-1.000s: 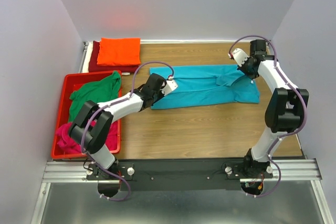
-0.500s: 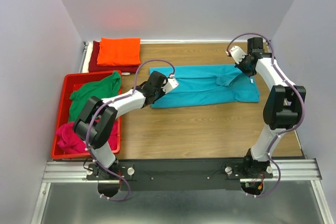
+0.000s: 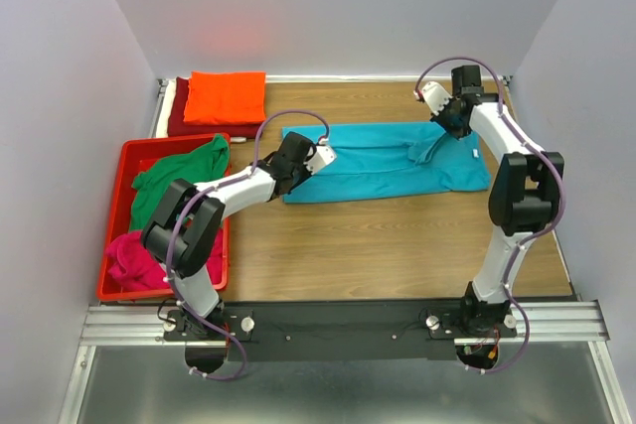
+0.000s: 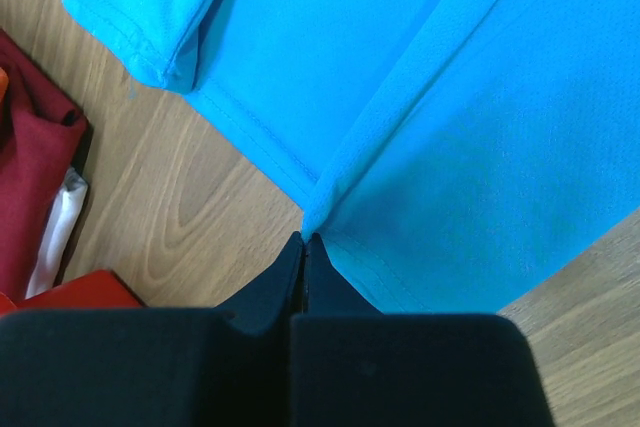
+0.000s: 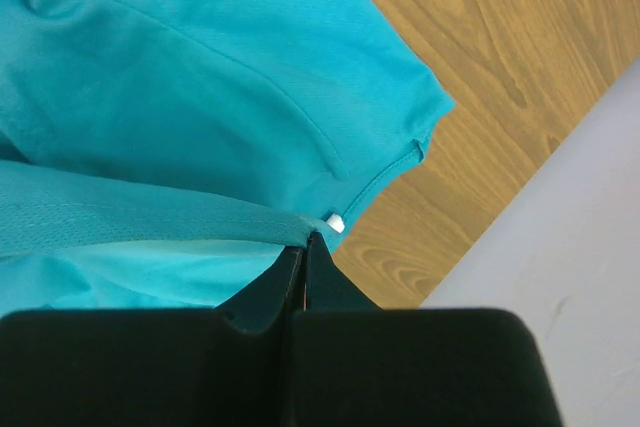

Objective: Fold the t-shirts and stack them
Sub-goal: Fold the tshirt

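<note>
The turquoise t-shirt point(image 3: 383, 164) lies spread lengthwise across the middle of the table. My left gripper point(image 3: 303, 168) is at its left edge, shut on a hem fold of the shirt point(image 4: 420, 97), with the pinch right at my gripper's tips point(image 4: 304, 239). My right gripper point(image 3: 442, 118) is at the shirt's far right part, shut on a raised fold of the cloth point(image 5: 180, 97) next to its white label point(image 5: 335, 223). The orange shirt point(image 3: 227, 96) lies folded on the dark red shirt point(image 3: 180, 116) at the back left. The green shirt point(image 3: 179, 171) and the magenta shirt point(image 3: 132, 257) lie crumpled in the crate.
The red plastic crate point(image 3: 111, 291) stands along the left side. The left wrist view shows the dark red shirt point(image 4: 30, 162), a white shirt edge point(image 4: 55, 237) under it and a crate corner point(image 4: 85, 292). Side walls stand close on the left and right point(image 5: 590, 247).
My right gripper has moved back and to the left with its fold of the turquoise shirt. My left gripper has shifted slightly back. The shirt's right part is about as wide as before.
</note>
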Robot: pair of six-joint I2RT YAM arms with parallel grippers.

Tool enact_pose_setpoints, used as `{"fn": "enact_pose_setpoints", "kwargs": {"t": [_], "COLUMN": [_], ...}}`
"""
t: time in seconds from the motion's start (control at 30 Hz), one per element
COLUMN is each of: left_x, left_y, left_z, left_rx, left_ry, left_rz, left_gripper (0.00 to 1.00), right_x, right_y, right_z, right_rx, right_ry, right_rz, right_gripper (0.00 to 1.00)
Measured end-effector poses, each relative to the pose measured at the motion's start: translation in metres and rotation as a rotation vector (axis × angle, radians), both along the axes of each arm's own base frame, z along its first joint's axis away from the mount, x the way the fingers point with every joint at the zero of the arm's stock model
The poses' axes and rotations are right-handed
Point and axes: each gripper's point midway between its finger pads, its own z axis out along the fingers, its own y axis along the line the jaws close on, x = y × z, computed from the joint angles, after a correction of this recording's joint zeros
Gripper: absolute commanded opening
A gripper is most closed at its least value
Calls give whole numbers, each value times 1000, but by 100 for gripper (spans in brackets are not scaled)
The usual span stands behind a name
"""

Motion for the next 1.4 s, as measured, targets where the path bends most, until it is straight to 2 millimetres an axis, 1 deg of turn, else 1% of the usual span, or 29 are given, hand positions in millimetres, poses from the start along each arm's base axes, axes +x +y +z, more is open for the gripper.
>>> {"fn": "enact_pose_setpoints", "kwargs": {"t": [0.1, 0.23, 0.4, 0.73, 0.8, 0.83, 0.87, 0.9, 0.93, 0.97, 1.03, 1.07, 1.13, 1.17, 1.2, 1.23, 1.27, 1.3, 1.33, 1.37, 1.4], "left_x": [2, 7, 10, 16, 16, 17, 18, 19, 20, 20, 23, 25, 27, 28, 28, 28, 26, 25, 23, 20, 18], "left_y": [1, -2, -4, -6, -6, -6, -5, -5, -4, -2, 1, 3, 7, 11, 13, 18, 22, 25, 29, 33, 36], "left_z": [1, 6, 9, 14, 15, 15, 16, 16, 17, 18, 20, 22, 28, 35, 41, 56, 70, 84, 107, 126, 139], "left_rx": [-2, -12, -20, -32, -33, -34, -35, -35, -35, -35, -37, -38, -49, -50, -56, -73, -92, -112, -149, -180, -201], "left_ry": [-1, -15, -27, -57, -61, -66, -71, -74, -80, -84, -93, -100, -121, -147, -165, -210, -249, -289, -353, -408, -448], "left_rz": [4, 7, 8, 14, 16, 19, 27, 31, 43, 55, 84, 101, 137, 155, 167, 185, 200, 212, 226, 235, 244], "left_gripper": [0, 0, 0, 0, 0, 0, 4, 11, 13, 14, 28, 47, 59, 69, 73, 76, 82, 84, 85, 86, 86], "right_x": [4, 10, 16, 28, 31, 34, 36, 40, 43, 49, 62, 67, 74, 77, 80, 81, 81, 82, 81, 77, 69], "right_y": [-1, -4, -5, -1, 0, 2, 4, 6, 9, 13, 22, 26, 31, 30, 30, 31, 31, 30, 29, 26, 25], "right_z": [-1, -3, -4, -3, -4, -5, -5, -6, -7, -9, -15, -20, -29, -32, -34, -34, -34, -31, -29, -25, -24], "right_rx": [-2, -8, -5, 18, 23, 28, 34, 44, 53, 67, 99, 115, 133, 134, 137, 144, 153, 174, 195, 222, 239], "right_ry": [-2, -5, -11, -30, -33, -36, -39, -44, -49, -57, -78, -93, -116, -132, -153, -162, -169, -186, -193, -201, -191], "right_rz": [-13, -37, -64, -90, -96, -100, -106, -115, -125, -136, -165, -191, -253, -293, -335, -361, -376, -403, -412, -414, -412], "right_gripper": [4, 1, 1, 1, 7, 16, 24, 33, 36, 37, 49, 50, 51, 52, 52, 54, 57, 63, 67, 72, 77]}}
